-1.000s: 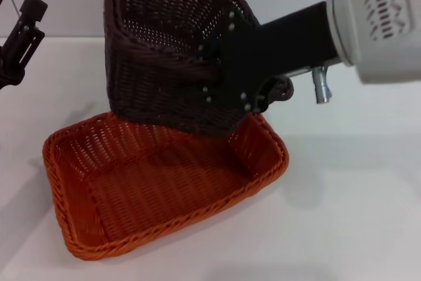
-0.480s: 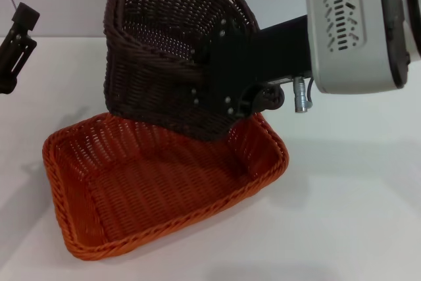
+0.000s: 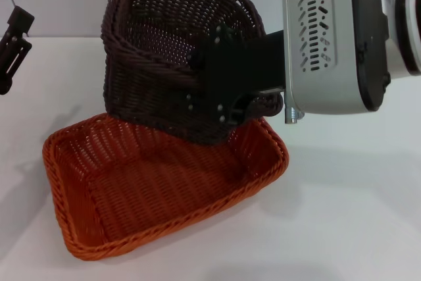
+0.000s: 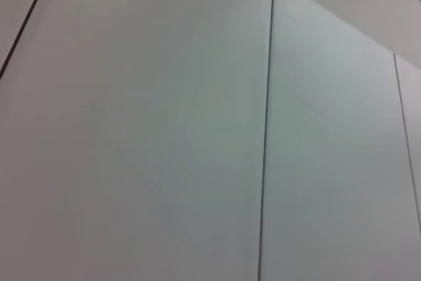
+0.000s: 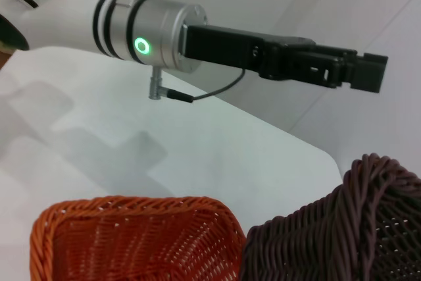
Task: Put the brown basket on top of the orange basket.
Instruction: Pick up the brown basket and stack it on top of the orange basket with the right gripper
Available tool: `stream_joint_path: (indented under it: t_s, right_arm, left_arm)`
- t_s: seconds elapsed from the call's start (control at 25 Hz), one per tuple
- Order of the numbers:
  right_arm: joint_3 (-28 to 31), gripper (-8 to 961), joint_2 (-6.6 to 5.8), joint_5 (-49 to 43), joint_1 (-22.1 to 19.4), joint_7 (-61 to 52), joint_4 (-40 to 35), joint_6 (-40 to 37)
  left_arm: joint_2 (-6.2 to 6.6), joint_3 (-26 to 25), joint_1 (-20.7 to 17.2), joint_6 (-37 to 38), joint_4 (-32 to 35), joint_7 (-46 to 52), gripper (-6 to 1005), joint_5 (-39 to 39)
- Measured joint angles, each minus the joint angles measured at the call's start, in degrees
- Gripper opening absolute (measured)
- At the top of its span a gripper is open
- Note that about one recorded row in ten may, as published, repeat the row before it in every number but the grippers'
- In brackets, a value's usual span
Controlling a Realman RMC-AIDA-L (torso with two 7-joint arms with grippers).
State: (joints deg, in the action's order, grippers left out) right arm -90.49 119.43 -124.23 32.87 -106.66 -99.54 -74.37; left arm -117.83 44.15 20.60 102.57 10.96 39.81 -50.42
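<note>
I have the right gripper clamped on the rim of the brown basket, its dark fingers closed over the braided edge on the side nearest the right edge of the counter. The brown basket hangs somewhat tilted, with its open mouth facing mostly up and its lowest corner dipping over the far wall of the orange basket; I cannot tell whether that corner touches the orange weave or hangs just above it. I see nothing inside the brown basket, only its open weave and braided rim.

The orange basket sits flat on the white counter, toward the near left part of it, skewed so that one corner points at the near edge. Its floor and sloping walls are bare, nothing lying in it.

In the right wrist view the brown basket's rim stands just beside a corner of the orange basket, and the left gripper shows farther off above the counter. From the head camera the left gripper is raised near the far left corner, well apart from both baskets; I cannot tell how its fingers stand. The left wrist camera faces only a plain wall panel.
</note>
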Motion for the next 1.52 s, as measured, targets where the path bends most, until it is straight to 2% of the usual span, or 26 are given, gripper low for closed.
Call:
stream_joint_path:
  t_s: [0.24,0.56,0.96,1.04,1.52]
  right_arm:
    - [-3.9,154,-0.24,-4.3,-2.7,-4.7,-5.6,0.5]
    - [-7.9,154,-0.15,-8.8,-4.3,-8.8,-9.0,0.8]
    - [-14.8,154,-0.1,-17.2,-4.7,-15.1,-10.3,4.7]
    - [-16.7,154,-0.09,-19.0,-4.5,-16.9,-10.3,6.1]
    - [-19.5,154,-0.08,-19.5,-4.3,-19.4,-11.6,7.0]
  left_arm:
    - [-0.01,-0.4,-0.1,-0.9,0.5,0.0,797,0.0]
    - [-0.02,-0.6,-0.1,-1.5,1.0,0.1,797,0.1]
    - [0.06,-5.5,-0.6,-3.0,2.5,0.0,797,0.1]
    - [0.06,-5.7,-0.5,-3.9,2.5,0.0,797,0.1]
    - [0.06,-5.8,-0.3,-5.2,3.1,-0.6,797,0.0]
